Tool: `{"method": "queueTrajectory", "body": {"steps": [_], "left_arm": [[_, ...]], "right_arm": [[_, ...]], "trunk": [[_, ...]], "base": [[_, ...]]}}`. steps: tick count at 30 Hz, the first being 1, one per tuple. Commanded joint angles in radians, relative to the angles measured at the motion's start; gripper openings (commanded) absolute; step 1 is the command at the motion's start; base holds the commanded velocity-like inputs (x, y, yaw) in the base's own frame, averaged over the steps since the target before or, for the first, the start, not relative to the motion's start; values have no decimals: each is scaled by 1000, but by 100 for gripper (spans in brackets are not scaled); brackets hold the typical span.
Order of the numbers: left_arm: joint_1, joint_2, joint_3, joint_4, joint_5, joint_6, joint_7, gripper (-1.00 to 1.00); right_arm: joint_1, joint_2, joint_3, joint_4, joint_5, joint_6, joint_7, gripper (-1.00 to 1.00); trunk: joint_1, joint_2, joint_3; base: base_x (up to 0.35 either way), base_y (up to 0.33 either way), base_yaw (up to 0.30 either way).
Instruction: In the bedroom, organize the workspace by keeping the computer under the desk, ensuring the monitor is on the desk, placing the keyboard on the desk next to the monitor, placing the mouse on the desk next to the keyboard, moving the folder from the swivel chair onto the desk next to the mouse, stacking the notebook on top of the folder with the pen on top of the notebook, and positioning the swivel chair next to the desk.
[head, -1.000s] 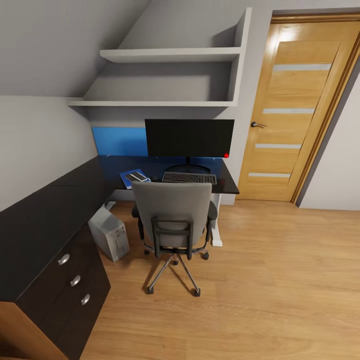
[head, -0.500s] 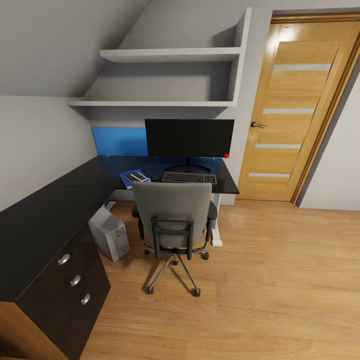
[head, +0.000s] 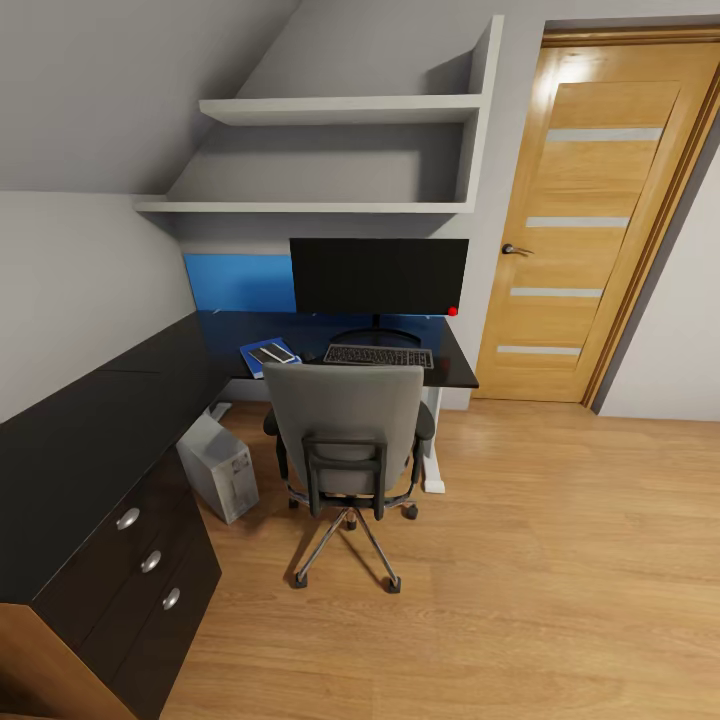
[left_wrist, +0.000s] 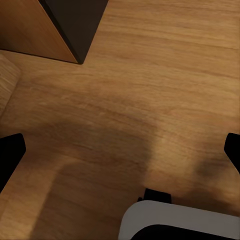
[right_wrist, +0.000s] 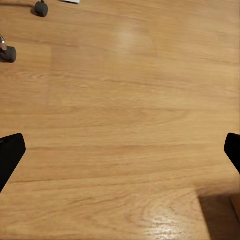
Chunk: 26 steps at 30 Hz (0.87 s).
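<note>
Glossy black desk (head: 90, 420), L-shaped, running from lower left to centre of the head view; three-drawer unit (head: 150, 562) at lower left, all drawers closed, contents not visible. Blue back panel (head: 238, 282) behind the desktop.
On the desk: monitor (head: 379, 276), upright, centre frame, red light at its lower right corner; keyboard (head: 379, 356) just in front of its stand; bright blue folder (head: 256, 356) left of the keyboard, with the dark grey notebook (head: 272, 354) lying on it. Mouse and pen too small to tell.
Under the desk, left of centre: computer (head: 219, 466), light grey tower, standing on the wood floor (head: 560, 560).
Swivel chair (head: 348, 435), grey, back toward the camera, drawn up to the desk edge in front of the keyboard.
Two grey wall shelves (head: 340, 108), upper centre, bare. Wooden door (head: 600, 220), upper right, shut.
Left gripper (left_wrist: 120, 150) and right gripper (right_wrist: 120, 150): fingertips spread wide at the frame edges of their wrist views, clasping nothing, over bare floor, well apart from the desk items.
</note>
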Motion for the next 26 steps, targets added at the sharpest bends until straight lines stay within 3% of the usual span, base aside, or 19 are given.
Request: {"method": "queueTrajectory", "body": {"steps": [1, 26], "left_arm": [[-1, 0, -8, 0, 1, -1, 9, 100], [-1, 0, -9, 0, 1, -1, 9, 100]], "right_arm": [[-1, 0, 9, 1, -4, -2, -5, 100], [-1, 0, 10, 1, -4, -2, -5, 100]], "trunk": [[0, 0, -1], [0, 0, -1]], "base": [[0, 0, 0], [0, 0, 0]]}}
